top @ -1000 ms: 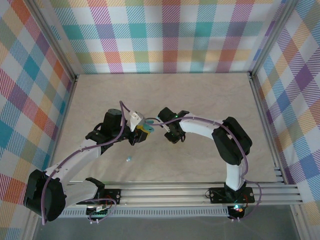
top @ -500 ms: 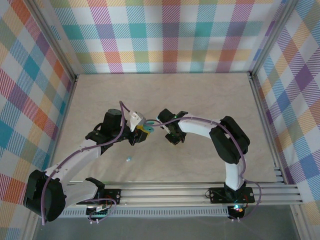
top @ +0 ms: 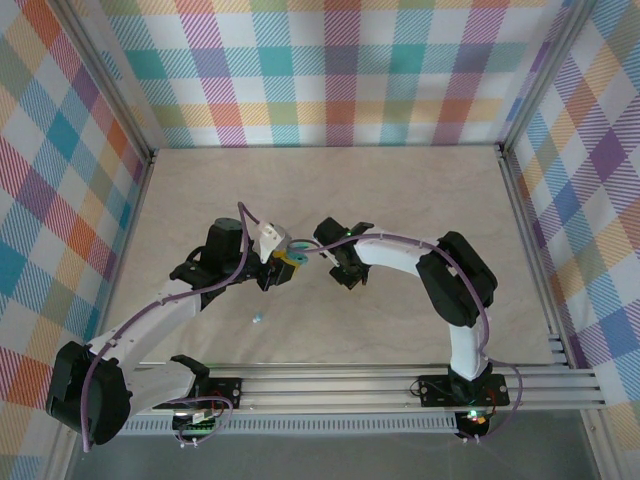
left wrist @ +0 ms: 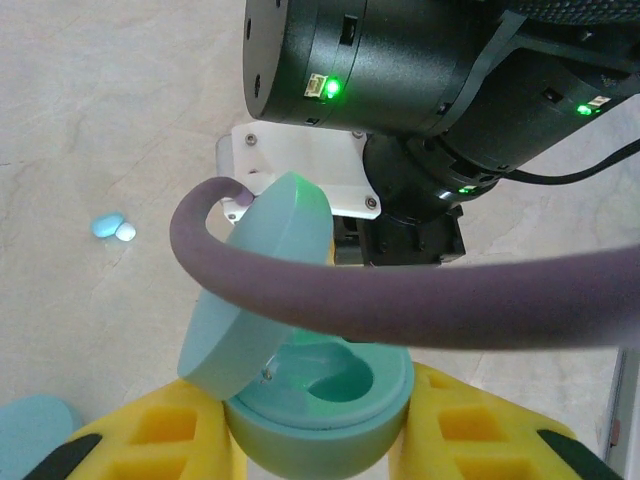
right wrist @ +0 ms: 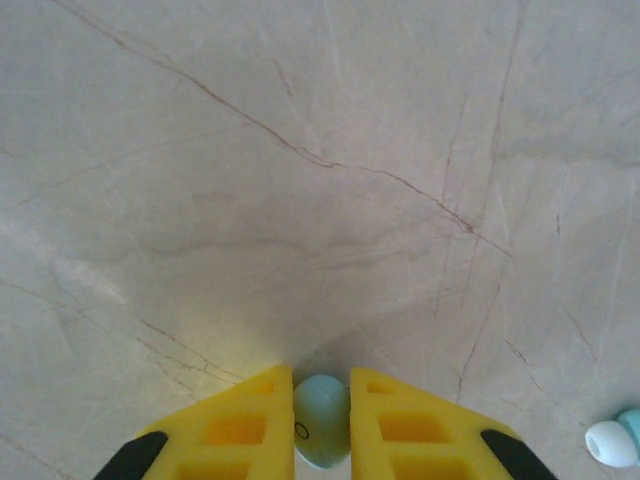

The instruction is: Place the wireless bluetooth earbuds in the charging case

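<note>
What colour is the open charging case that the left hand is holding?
Pale teal all over; the charging case shows best in the left wrist view.

Covered, cropped, or too small

In the left wrist view a cable [left wrist: 480,300] crosses the open case [left wrist: 320,440], covering part of its lid [left wrist: 290,230] and rim. A teal shape [left wrist: 35,435] at 8 o'clock is cropped beyond telling. In the right wrist view the fingers cover the sides of the pinched bud [right wrist: 321,420] at 6 o'clock and a second bud [right wrist: 612,442] runs off at 4 o'clock. From above, the table bud [top: 259,319] is a mere speck.
</note>
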Controlling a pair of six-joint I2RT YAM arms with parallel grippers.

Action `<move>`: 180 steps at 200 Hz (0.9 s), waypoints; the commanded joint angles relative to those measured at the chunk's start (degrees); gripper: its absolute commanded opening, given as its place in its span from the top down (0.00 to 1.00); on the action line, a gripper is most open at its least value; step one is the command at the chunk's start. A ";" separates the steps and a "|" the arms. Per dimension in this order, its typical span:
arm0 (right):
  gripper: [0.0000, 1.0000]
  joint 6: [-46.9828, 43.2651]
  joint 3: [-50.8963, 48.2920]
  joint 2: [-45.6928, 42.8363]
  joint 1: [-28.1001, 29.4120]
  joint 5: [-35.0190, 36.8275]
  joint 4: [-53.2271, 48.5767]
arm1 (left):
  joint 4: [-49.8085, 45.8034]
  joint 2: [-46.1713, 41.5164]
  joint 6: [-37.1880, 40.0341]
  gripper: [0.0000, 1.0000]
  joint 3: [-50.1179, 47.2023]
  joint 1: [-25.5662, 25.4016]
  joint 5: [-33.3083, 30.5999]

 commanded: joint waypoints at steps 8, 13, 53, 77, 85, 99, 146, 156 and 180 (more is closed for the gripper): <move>0.90 0.40 1.35 0.47 -0.91 0.11 -1.18 | -0.48 -2.15 0.51 0.97 -1.13 0.63 0.92; 0.91 0.64 1.62 0.16 -1.27 -0.28 -1.37 | -0.46 -2.44 0.58 0.98 -1.21 0.63 0.92; 0.94 3.85 2.05 -5.45 -5.27 -8.60 -2.00 | 1.69 -4.52 1.93 0.97 -2.64 0.63 3.50; 0.95 7.85 0.82 -12.51 -8.92 -18.39 -1.66 | 5.54 -6.17 3.57 0.97 -4.41 0.63 7.26; 0.95 8.91 0.04 -15.32 -9.96 -22.00 -1.28 | 6.48 -6.29 4.26 0.97 -4.65 0.63 9.09; 0.94 10.02 -1.01 -20.16 -11.03 -29.10 -0.78 | 6.83 -5.72 5.30 0.97 -3.95 0.63 12.25; 0.98 16.79 -3.93 -32.68 -9.74 -49.24 4.20 | 6.26 -2.20 5.30 0.98 -0.67 0.71 16.94; 0.98 18.48 -5.16 -34.53 -7.88 -51.05 6.17 | 6.01 -1.55 4.77 0.98 -0.03 0.71 17.26; 0.98 20.52 -6.92 -36.34 -2.26 -51.05 8.54 | 6.67 -0.97 2.80 0.98 0.52 0.88 17.73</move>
